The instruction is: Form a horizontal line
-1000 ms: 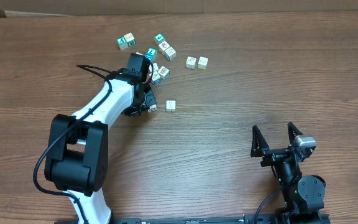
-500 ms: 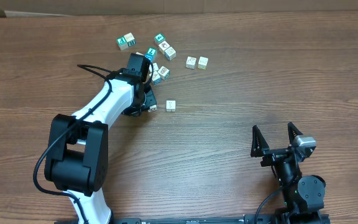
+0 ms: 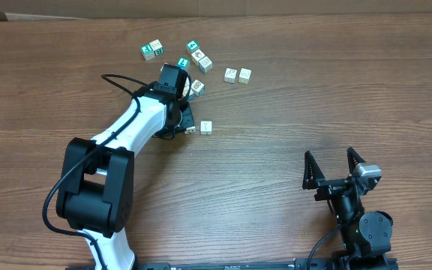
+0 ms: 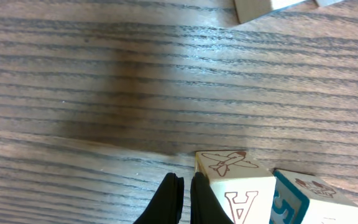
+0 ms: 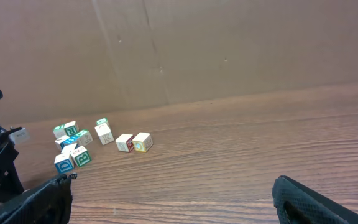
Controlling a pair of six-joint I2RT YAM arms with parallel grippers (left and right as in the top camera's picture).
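My left gripper [image 4: 182, 185] is shut with nothing between its fingers, low on the wood. A pale cube with a red A and an aeroplane [image 4: 235, 186] rests against the outer side of its right finger. A blue-lettered cube [image 4: 309, 202] sits close beside that one, the two forming a short row. From overhead, the left gripper [image 3: 187, 127] is by the A cube [image 3: 192, 129], with the other cube [image 3: 205, 127] just right of it. My right gripper [image 3: 328, 156] stands open and empty at the near right, far from the cubes; its jaws frame bare wood [image 5: 173, 180].
A pair of pale cubes [image 3: 238, 75] lies behind the row. A loose cluster of teal-and-white cubes [image 3: 197, 58] and two more [image 3: 151, 50] lie at the back left. A cardboard wall [image 5: 229, 43] stands along the table's far edge.
My left gripper has slid a little to the right, and the A cube has moved with it, closer to the lone cube. The right arm has not moved.
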